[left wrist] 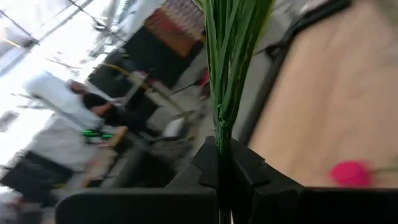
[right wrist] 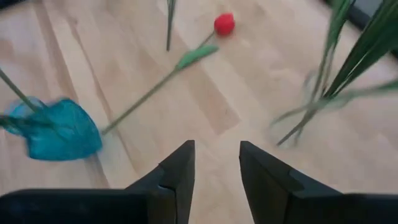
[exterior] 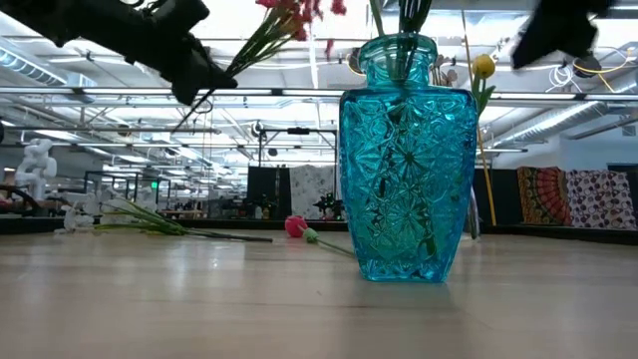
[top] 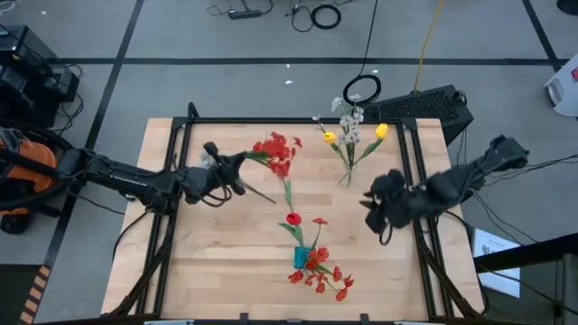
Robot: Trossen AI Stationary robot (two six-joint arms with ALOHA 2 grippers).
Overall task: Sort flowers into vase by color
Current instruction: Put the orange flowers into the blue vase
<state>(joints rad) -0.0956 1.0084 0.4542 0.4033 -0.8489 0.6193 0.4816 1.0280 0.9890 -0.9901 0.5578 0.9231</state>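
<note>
The left claw (top: 237,168) is clamped on the red spray's (top: 276,150) stems, held above the bench (top: 181,262) for carrying. The right claw (right wrist: 216,163) hangs empty, fingers apart, with the teal vase (right wrist: 59,130) and red tulip (right wrist: 224,23) ahead of it.

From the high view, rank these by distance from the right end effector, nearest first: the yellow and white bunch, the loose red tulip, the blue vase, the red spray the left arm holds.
Measured from the right end effector, at the table's right edge:
1. Yellow and white bunch, toward the far edge.
2. Loose red tulip, lying mid-table, and blue vase, near the front edge: too close to call.
3. Red spray, held by the left end effector.
</note>
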